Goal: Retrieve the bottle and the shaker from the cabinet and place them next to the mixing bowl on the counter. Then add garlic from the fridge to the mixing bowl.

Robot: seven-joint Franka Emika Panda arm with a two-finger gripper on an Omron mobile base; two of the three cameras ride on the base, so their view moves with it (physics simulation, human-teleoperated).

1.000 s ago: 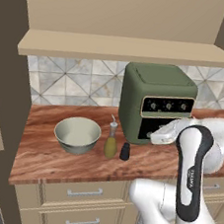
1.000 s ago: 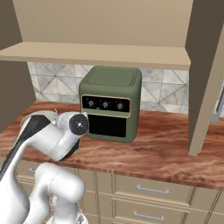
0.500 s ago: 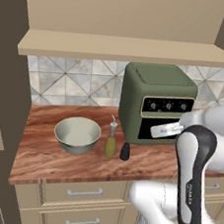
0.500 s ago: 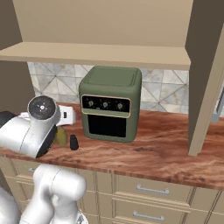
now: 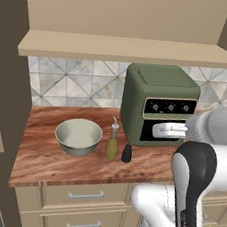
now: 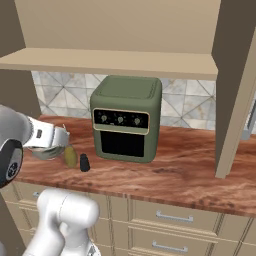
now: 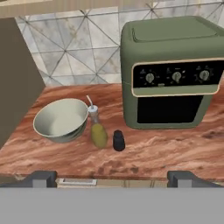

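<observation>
While the jaws (image 7: 112,177) stand wide apart with nothing between them, they hang at the near edge of the bench (image 7: 175,151), pointed toward the back wall. In the hand view the two dark fingertips (image 7: 40,178) show at the bottom, one at each side, and every task item lies beyond them, well clear of any contact.

On the reddish wood-grain bench sits a pale green mixing bowl (image 5: 78,136), toward the left. Just to its right stands a small bottle (image 5: 112,144) with yellow-green liquid and a thin spout, upright. It stands very close to the bowl; whether they touch cannot be told. Right beside the bottle, a little nearer the front edge, stands a short dark shaker (image 5: 126,153), also upright. In the hand view the bottle (image 7: 97,128) and shaker (image 7: 118,140) lie roughly along the midline between the fingertips, farther back on the bench, with the bowl (image 7: 61,120) off to the left.

To the right of these three stands a dark green countertop oven (image 6: 126,124) with three knobs on a black panel, set against a grey patterned tile backsplash (image 5: 84,84). A beige shelf (image 6: 110,61) runs above it. Cream drawers (image 6: 170,217) sit under the bench.
</observation>
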